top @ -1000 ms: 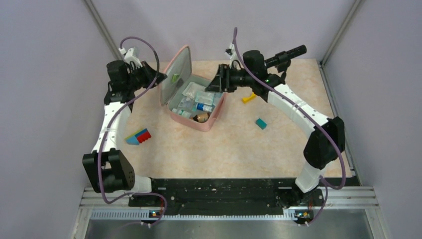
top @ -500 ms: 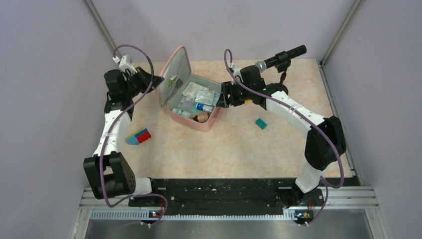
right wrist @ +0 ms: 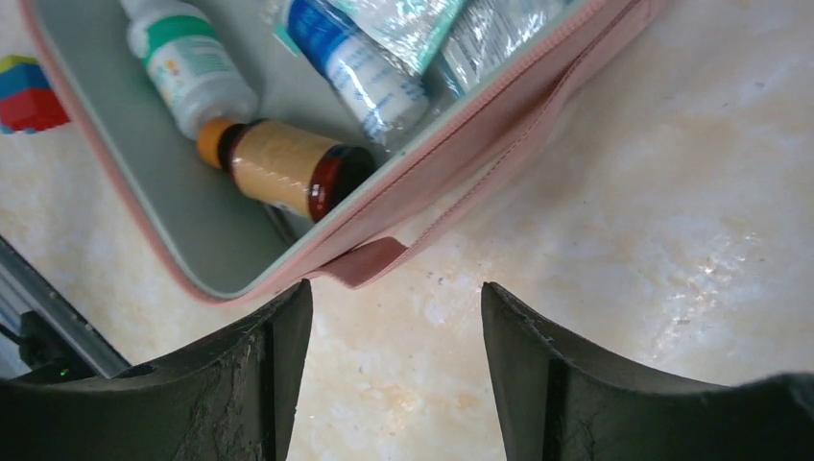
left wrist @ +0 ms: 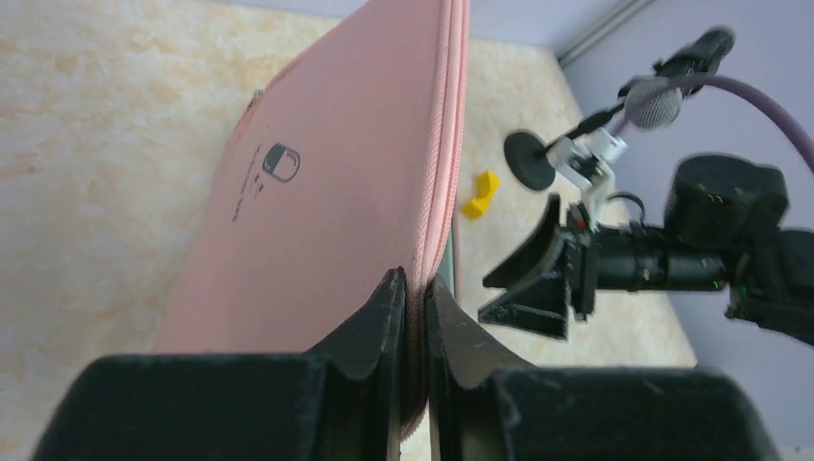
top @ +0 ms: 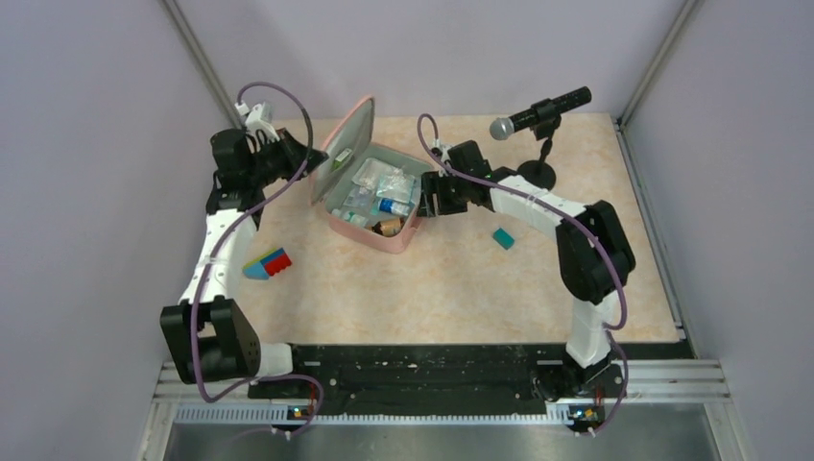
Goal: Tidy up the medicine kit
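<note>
The medicine kit (top: 379, 237) is being kept in the upper middle of the overhead frame; its lid (top: 344, 144) is being pinched at the zip edge by the left gripper (left wrist: 415, 288), which is clenched on it; over the last second the lid is being kept nearly upright at the left of the filled base, so closing is not yet judged to be under way; the right gripper (right wrist: 395, 307) is being brought down off the contents to the table (top: 461, 288), and is now being held low just beside the kit's right wall, near the strap handle (right wrist: 461, 206), its jaws parted and empty; the amber bottle (right wrist: 283, 165) is being left lying against that wall, seemingly below the rim; open room is being offered at the lower centre; the microphone (top: 533, 113) at the upper right and the teal block (top: 503, 238) are being left near the right arm, narrowing its retreat.
</note>
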